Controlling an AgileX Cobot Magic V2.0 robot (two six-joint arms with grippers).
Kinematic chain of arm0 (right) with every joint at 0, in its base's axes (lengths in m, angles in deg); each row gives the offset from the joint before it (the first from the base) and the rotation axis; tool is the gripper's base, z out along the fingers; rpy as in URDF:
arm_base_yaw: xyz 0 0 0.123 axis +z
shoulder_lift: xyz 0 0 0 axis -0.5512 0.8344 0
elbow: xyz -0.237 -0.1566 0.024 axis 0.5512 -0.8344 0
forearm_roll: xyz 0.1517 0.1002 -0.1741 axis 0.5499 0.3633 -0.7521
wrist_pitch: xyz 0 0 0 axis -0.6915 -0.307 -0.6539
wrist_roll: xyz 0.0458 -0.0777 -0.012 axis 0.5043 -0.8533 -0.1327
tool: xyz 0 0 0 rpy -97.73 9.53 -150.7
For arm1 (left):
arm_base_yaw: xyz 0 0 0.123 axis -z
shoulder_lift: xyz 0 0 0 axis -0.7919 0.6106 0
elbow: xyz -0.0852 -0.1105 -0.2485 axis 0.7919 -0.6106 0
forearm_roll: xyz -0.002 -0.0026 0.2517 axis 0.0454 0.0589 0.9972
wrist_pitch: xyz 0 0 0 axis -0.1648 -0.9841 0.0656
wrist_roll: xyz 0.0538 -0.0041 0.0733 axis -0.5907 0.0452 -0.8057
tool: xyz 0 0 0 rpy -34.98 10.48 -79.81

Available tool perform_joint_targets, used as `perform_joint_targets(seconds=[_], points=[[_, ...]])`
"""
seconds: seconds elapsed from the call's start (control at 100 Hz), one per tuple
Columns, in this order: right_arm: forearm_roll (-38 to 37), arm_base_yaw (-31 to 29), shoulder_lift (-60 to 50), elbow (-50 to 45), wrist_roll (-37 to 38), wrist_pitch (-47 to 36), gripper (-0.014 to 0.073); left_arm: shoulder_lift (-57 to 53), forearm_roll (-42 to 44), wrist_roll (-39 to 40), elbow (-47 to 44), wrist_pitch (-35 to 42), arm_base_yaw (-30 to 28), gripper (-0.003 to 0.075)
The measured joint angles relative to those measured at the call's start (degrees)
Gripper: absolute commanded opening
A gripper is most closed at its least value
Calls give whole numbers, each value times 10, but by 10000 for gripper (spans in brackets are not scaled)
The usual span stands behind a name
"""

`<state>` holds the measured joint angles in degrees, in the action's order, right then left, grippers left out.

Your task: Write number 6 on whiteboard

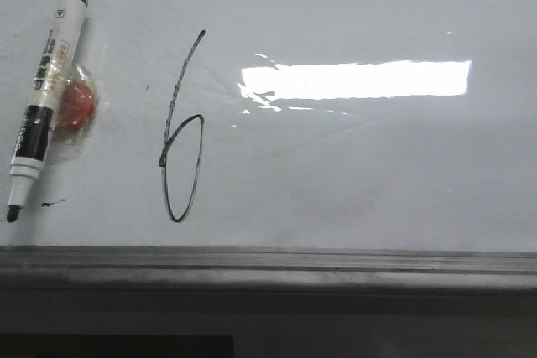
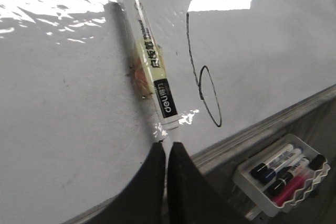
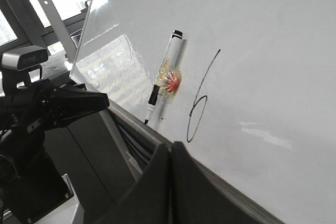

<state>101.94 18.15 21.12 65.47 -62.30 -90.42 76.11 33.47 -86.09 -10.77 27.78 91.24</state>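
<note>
The number 6 (image 1: 182, 127) is drawn in thin black line on the whiteboard (image 1: 377, 173), left of the bright glare. It also shows in the left wrist view (image 2: 202, 74) and the right wrist view (image 3: 199, 100). A black-and-white marker (image 1: 42, 90) is stuck slanted to the board at the far left, tip down, with no gripper on it. My left gripper (image 2: 167, 148) is shut and empty, held off the board just below the marker's tip (image 2: 152, 61). My right gripper (image 3: 170, 148) is shut and empty, off the board's lower edge. Neither gripper shows in the front view.
A red round magnet (image 1: 75, 105) sits behind the marker under clear tape. A tiny black smudge (image 1: 52, 202) lies by the marker's tip. The grey edge strip (image 1: 268, 262) runs along the board's bottom. A white tray (image 2: 278, 182) with several markers hangs below it.
</note>
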Motion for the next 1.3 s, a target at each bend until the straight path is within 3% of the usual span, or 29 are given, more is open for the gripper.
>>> perform_joint_targets(seconds=[0.14,0.37,0.61,0.79,1.3], points=[[0,0,0,0,0,0,-64,0,94,64,-6,34,-53,-19],[0,0,0,0,0,0,-64,-6,199,152,-17,53,-218,-19],[0,0,-1,0,0,0,-64,-77,237,161,-17,-27,-308,-19],[0,0,-1,0,0,0,-64,-80,242,162,-17,-121,-333,-19],[-1,0,-1,0,0,0,-64,-80,242,165,-17,-125,-334,-19]])
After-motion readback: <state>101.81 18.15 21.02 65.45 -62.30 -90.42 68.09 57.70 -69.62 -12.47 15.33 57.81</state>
